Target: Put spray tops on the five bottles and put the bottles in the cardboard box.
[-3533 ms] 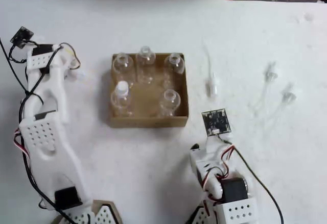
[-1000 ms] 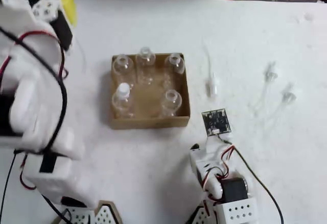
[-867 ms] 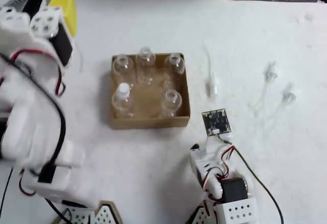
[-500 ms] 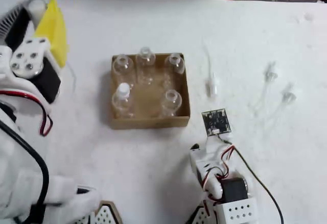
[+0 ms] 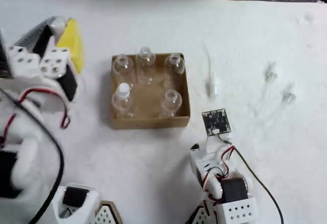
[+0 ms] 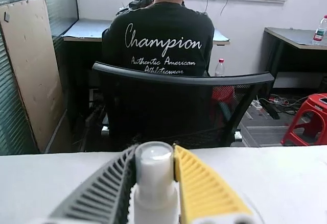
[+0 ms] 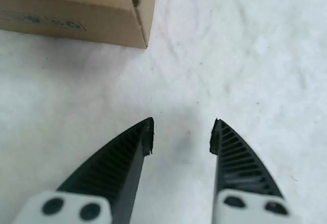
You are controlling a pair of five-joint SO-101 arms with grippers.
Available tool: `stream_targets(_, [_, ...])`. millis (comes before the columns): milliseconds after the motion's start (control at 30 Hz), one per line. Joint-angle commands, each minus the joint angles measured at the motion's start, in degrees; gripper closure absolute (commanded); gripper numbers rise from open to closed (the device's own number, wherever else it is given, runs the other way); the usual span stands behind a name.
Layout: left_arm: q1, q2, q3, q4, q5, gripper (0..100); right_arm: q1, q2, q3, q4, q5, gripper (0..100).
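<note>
The left hand (image 6: 152, 153) pinches a spray top (image 6: 153, 183) above the desk (image 5: 230, 30), ten o'clock of the box (image 5: 148, 121); the right hand (image 7: 181, 132) sits spread at four. Lowered crooked, the top could miss a bottle (image 5: 169, 101) neck and tip it.

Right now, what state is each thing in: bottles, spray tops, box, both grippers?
Left gripper: shut on held spray top.
Right gripper: open, empty, low over the table.
Capped bottle: upright in the cardboard box, top on.
Four other bottles: upright in the box, uncapped.
Three loose spray tops: lying on the table, outside the box.
</note>
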Motion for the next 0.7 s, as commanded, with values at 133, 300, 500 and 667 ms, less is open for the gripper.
stream_targets(133, [0.48, -11.38, 18.73, -19.69, -0.18, 98, 0.4, -0.31, 0.53, 0.31, 0.62, 83.6])
stream_targets(300, [0.48, -9.54, 26.2, -34.11, -0.18, 98, 0.4, -0.31, 0.53, 0.31, 0.62, 83.6])
stream_targets(500, [2.42, -2.24, 33.23, -58.29, -0.18, 98, 0.4, -0.31, 0.53, 0.31, 0.62, 83.6])
stream_targets(667, [7.16, 5.32, 35.08, -71.03, -0.18, 98, 0.4, -0.31, 0.53, 0.31, 0.62, 83.6])
